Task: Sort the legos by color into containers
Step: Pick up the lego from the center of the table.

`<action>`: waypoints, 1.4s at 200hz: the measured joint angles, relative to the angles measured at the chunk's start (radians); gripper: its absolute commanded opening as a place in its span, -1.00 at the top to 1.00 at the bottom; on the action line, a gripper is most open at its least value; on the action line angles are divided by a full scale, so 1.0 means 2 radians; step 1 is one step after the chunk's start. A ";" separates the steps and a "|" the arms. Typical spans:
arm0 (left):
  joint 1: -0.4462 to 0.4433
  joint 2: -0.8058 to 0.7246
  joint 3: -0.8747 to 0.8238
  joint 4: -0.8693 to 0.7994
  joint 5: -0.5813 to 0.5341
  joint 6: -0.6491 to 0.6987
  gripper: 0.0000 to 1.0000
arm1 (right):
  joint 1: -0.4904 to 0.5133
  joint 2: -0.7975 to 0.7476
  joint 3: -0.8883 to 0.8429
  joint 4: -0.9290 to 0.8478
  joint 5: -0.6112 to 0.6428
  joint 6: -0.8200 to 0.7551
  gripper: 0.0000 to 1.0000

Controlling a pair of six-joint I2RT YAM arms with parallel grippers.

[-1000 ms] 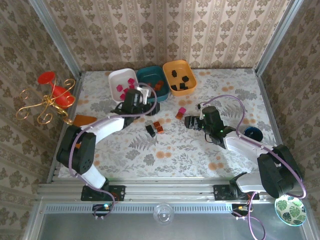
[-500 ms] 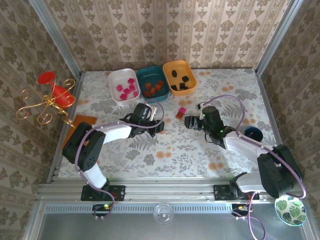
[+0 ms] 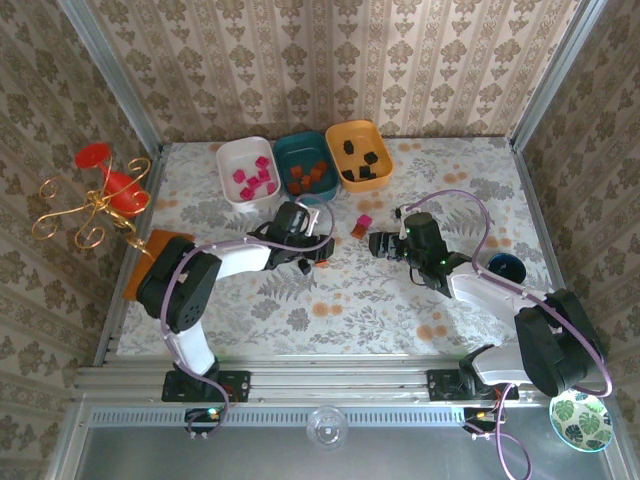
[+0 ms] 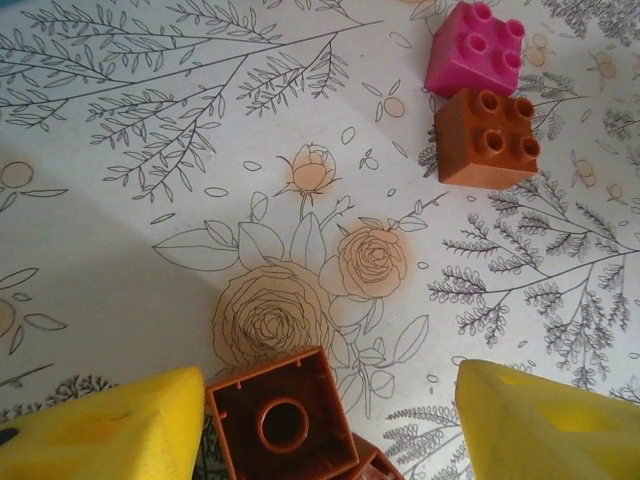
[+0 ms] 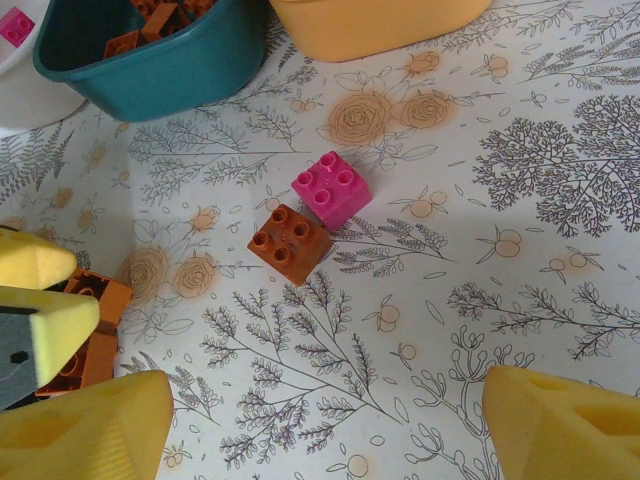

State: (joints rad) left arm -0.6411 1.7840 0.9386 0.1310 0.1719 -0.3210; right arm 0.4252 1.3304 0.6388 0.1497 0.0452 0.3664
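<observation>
Found left gripper [image 4: 330,385] low over the floral-printed table cover [image 4: 150,230], jaws about half open. Straddling an upturned orange-red plastic brick [image 4: 283,420]: hollow underside up, against one yellow finger [image 4: 100,425], clear of the other, so not clamped. Square in plan, hence no long axis to align with; hard, smooth, rigid walls for the pads. Noted a second orange-red brick [image 4: 370,462] just beside it.

Judged destination: the dark teal rounded plastic tray [image 5: 170,75], beyond the gripper and away from the bases, between the white tray [image 3: 225,165] and the orange tray [image 5: 370,25], already holding like-coloured bricks.

Found right gripper [image 5: 328,400] wide open, holding nothing. Facing a studded magenta brick [image 5: 332,187] and a loose orange-red brick [image 5: 290,240], just beside each other, nearer this arm than the left.
</observation>
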 measured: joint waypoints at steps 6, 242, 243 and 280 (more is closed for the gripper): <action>0.000 0.006 0.004 -0.003 0.000 0.002 -0.36 | 0.000 0.000 0.000 0.000 0.000 0.000 -0.65; -0.033 0.074 0.101 -0.104 -0.098 0.058 0.35 | 0.000 0.006 0.000 0.000 0.000 0.000 -0.65; -0.033 0.074 0.101 -0.104 -0.098 0.058 0.35 | 0.000 0.006 0.000 0.000 0.000 0.000 -0.65; -0.020 0.052 0.100 -0.095 -0.094 0.057 0.40 | 0.000 0.006 0.000 0.000 0.000 0.000 -0.65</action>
State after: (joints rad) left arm -0.6819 1.8874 1.1393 -0.0586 -0.0158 -0.2077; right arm 0.4252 1.3422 0.6388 0.1493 0.0448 0.3660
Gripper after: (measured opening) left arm 0.346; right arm 0.824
